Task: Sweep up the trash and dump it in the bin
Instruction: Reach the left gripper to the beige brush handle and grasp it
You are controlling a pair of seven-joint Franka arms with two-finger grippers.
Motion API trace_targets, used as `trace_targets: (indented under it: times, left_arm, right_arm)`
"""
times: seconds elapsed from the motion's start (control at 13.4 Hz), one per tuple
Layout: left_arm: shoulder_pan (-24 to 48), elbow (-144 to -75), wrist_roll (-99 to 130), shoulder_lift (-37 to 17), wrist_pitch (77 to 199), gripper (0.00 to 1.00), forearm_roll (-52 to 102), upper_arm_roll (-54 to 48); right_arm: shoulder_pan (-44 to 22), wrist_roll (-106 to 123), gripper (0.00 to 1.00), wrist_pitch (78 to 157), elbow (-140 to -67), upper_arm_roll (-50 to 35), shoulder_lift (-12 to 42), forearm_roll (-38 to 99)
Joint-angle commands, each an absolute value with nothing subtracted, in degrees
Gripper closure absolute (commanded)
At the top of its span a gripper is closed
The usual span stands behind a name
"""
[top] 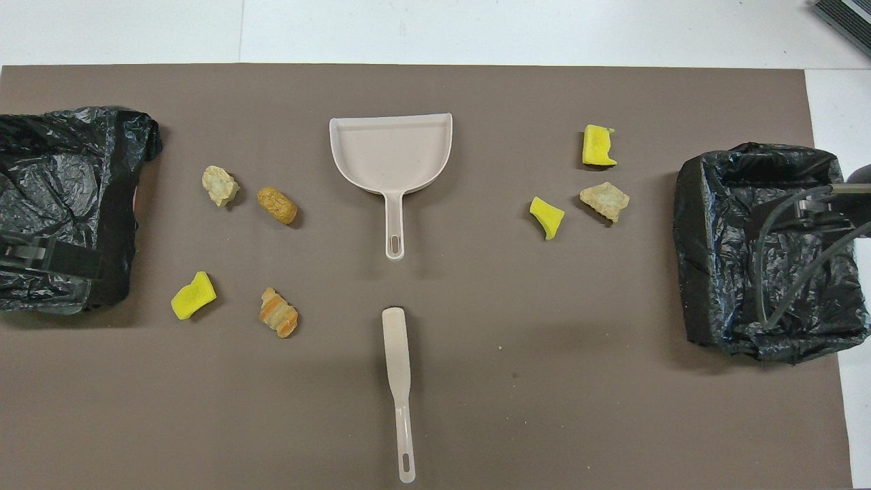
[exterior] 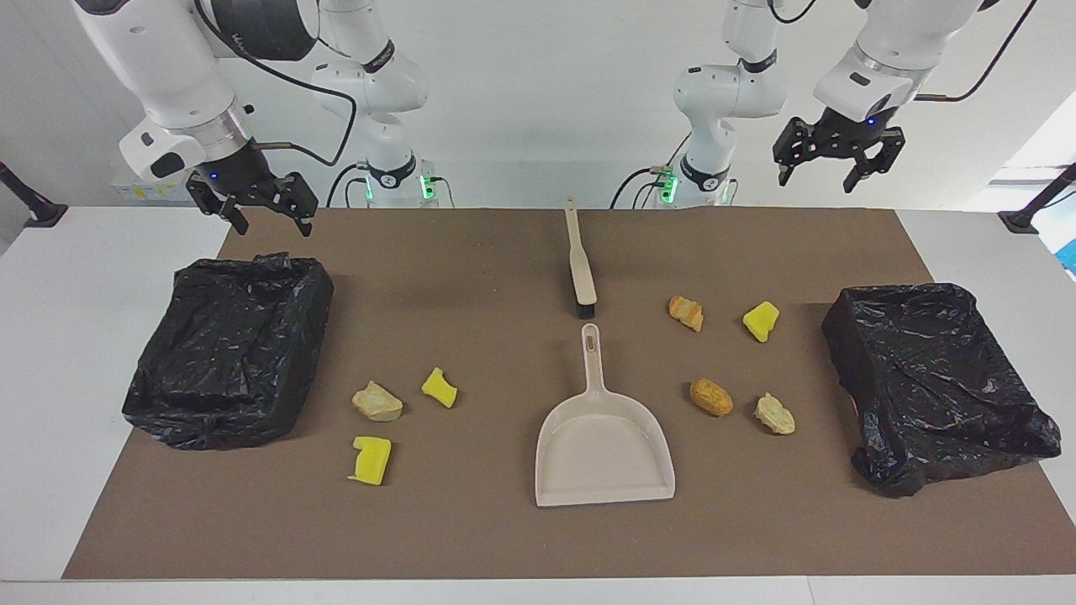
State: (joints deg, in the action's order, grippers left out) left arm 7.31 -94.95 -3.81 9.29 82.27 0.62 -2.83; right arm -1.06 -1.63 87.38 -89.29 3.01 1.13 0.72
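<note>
Several trash scraps lie on the brown mat point(exterior: 504, 538). Toward the right arm's end are a tan lump point(exterior: 377, 401) and two yellow sponge chunks point(exterior: 439, 387) point(exterior: 371, 459). Toward the left arm's end lie an orange crusty lump point(exterior: 686, 313), a yellow chunk point(exterior: 761, 321), a brown lump point(exterior: 711, 397) and a pale lump point(exterior: 774, 413). Black-bagged bins point(exterior: 231, 349) point(exterior: 933, 382) stand at both ends. My right gripper point(exterior: 273, 225) hangs open over its bin. My left gripper point(exterior: 820, 178) is open, high above its bin.
A beige dustpan point(exterior: 603, 437) lies mid-mat, handle toward the robots. A beige brush point(exterior: 580, 265) lies in line with it, nearer the robots, bristles toward the pan. White table point(exterior: 50, 378) surrounds the mat.
</note>
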Motion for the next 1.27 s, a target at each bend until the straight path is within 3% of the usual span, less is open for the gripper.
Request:
trace_targets:
  times: [0.0, 0.37, 0.82, 1.19]
  left_arm:
    - [8.87, -101.15, -2.21, 13.27, 84.37, 0.0, 2.63, -3.42]
    - [17.9, -111.16, 10.95, 16.43, 91.57, 0.0, 2.72, -4.22]
    - [30.39, -119.26, 28.99, 15.74, 101.51, 0.0, 4.57, -4.22]
    - [35.86, -126.72, 32.78, 15.56, 110.28, 0.0, 5.71, -4.22]
  right_arm:
    - [-0.53, -0.18, 0.0, 88.59, -90.79, 2.9, -0.09, 1.58]
    - [-0.53, -0.18, 0.0, 88.59, -90.79, 2.9, -0.09, 1.58]
    - [-0.53, -0.18, 0.0, 88.51, -90.79, 2.9, -0.09, 1.58]
    - [-0.53, -0.18, 0.0, 88.59, -90.79, 2.9, -0.09, 1.58]
